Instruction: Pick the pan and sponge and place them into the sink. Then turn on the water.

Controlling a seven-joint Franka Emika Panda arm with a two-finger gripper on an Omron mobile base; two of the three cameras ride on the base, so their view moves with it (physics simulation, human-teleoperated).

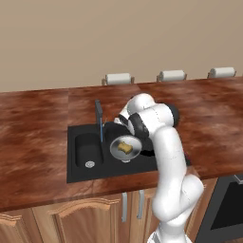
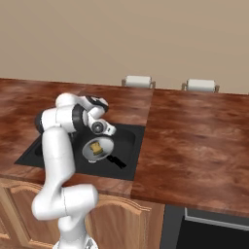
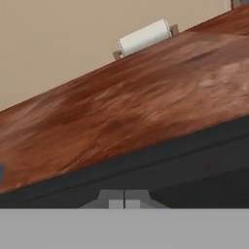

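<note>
Both the pan and sponge lie in the sink; your claw is closed, empty; the water runs; draw your arm back from the faucet next.

White paper-towel rolls along the wall behind a reddish wooden counter, cabinet doors below

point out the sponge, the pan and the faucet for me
sponge point(image 1: 125, 147), left base view, middle of the yellow block lying in the pan
pan point(image 2: 90, 151), right base view, bare left part of its silver rim
faucet point(image 1: 98, 114), left base view, upper part of the dark upright
</note>
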